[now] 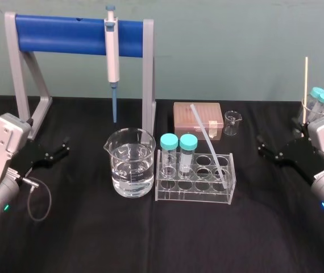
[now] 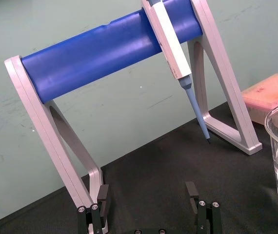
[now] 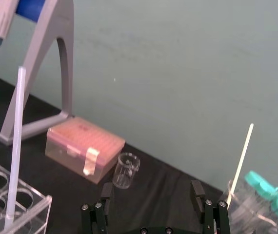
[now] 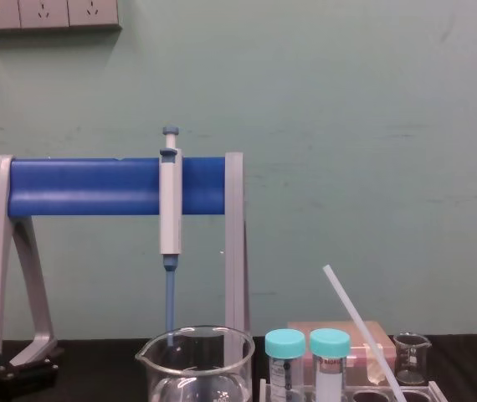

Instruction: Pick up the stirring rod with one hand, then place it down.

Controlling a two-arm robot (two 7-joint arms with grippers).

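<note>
Left gripper [image 1: 65, 147] sits near the left edge of the head view, low over the black table [image 1: 150, 244], its two fingers spread apart with nothing between them. The right gripper [image 1: 261, 145] mirrors it near the right edge, fingers likewise apart. Between them, right of centre, the stirring rod [image 1: 208, 143] leans in the clear tube rack [image 1: 193, 194]. Its lower end is in a well at the rack's right end, and its top tilts toward the upper left, in front of the pink tip box [image 1: 182, 116]. Two teal-capped tubes [image 1: 169, 149] stand in the rack's left wells, and a beaker of water [image 1: 131, 165] stands just left of the rack.

At the bottom of the left wrist view, the left gripper's fingers are wide apart over bare table, below the blue-barred stand [image 2: 95, 53] and hanging pipette [image 2: 170, 44].

At the bottom of the right wrist view, the right gripper's fingers are wide apart, with the rod at the left edge, well apart from them.

In the chest view, the rod slants up and leftward from the rack, lower right of centre.
</note>
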